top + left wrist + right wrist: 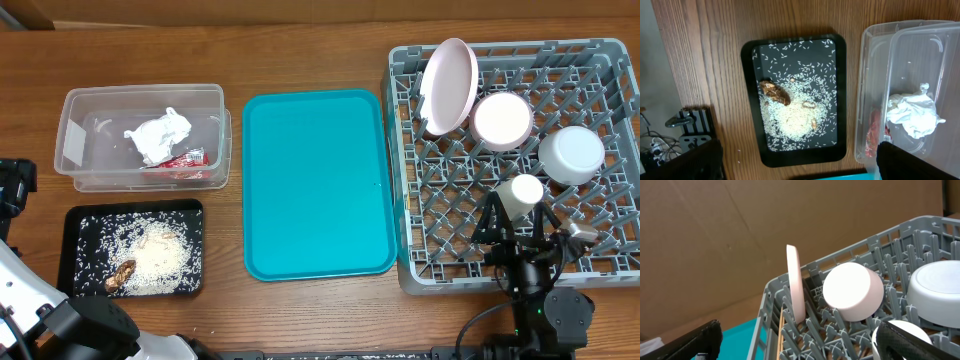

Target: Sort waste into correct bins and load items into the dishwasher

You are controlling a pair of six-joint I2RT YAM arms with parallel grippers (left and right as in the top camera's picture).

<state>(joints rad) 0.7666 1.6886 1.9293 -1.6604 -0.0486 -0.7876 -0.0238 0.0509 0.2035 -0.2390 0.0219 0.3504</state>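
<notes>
No readable text, brand, number or sign in any view, print on the red wrapper (pixel 184 160) too blurred to make out

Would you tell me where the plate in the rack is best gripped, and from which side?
By its top rim, from above: the plate stands on edge in the rack, so only its thin upper rim is free to straddle.
</notes>
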